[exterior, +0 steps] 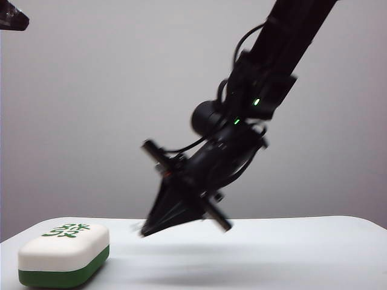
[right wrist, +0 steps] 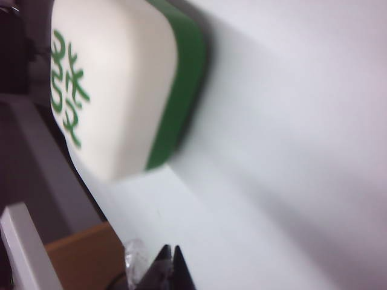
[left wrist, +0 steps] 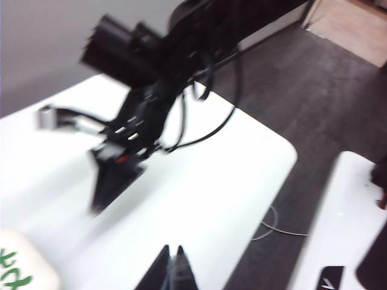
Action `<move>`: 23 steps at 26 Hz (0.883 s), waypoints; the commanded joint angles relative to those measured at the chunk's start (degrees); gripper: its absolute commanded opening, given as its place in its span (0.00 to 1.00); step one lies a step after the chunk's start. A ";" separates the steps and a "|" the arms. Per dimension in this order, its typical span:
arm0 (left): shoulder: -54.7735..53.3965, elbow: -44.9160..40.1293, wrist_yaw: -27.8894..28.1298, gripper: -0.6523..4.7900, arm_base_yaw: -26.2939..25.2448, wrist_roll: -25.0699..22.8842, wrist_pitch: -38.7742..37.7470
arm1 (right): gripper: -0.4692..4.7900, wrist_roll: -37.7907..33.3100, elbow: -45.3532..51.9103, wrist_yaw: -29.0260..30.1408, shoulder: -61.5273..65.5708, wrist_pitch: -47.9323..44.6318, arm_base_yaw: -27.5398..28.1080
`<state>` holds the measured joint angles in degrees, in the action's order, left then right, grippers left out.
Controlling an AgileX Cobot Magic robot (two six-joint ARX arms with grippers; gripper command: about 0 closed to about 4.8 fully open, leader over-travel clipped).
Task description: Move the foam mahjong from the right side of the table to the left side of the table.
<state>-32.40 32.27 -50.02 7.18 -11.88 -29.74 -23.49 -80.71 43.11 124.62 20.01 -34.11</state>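
Observation:
The foam mahjong (exterior: 63, 251) lies flat on the left end of the white table (exterior: 272, 254), white top up with its green character showing and its green base on the surface. My right gripper (exterior: 145, 231) reaches across from the right and hangs just above the table, a short way right of the block, shut and empty. In the right wrist view the block (right wrist: 121, 78) lies beyond the shut tips (right wrist: 170, 248), apart from them. My left gripper (left wrist: 172, 248) is shut and empty, high over the table, with the block's corner (left wrist: 18, 269) below it.
The right arm (left wrist: 139, 115) stretches over the table's middle. The block sits close to the table's left edge. Beyond the edge are dark floor (left wrist: 314, 90), a cable (left wrist: 278, 228), another white surface (left wrist: 338, 229) and a brown box (right wrist: 84, 260).

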 commanded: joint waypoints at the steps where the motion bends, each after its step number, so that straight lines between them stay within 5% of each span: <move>1: 0.09 0.44 4.70 0.11 -0.02 -0.15 0.66 | 0.08 8.50 -0.09 0.26 -3.98 8.22 1.57; 11: 0.55 1.57 20.57 0.11 -0.02 -0.17 -0.35 | 0.08 16.31 0.00 1.49 -14.34 16.81 4.72; 23: 0.22 3.45 36.06 0.11 0.00 -0.13 -14.58 | 0.08 16.59 0.00 4.68 -21.84 18.32 9.25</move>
<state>-32.12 35.14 -14.61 7.20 -12.01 -43.68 -7.35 -80.58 46.89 103.02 37.58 -25.10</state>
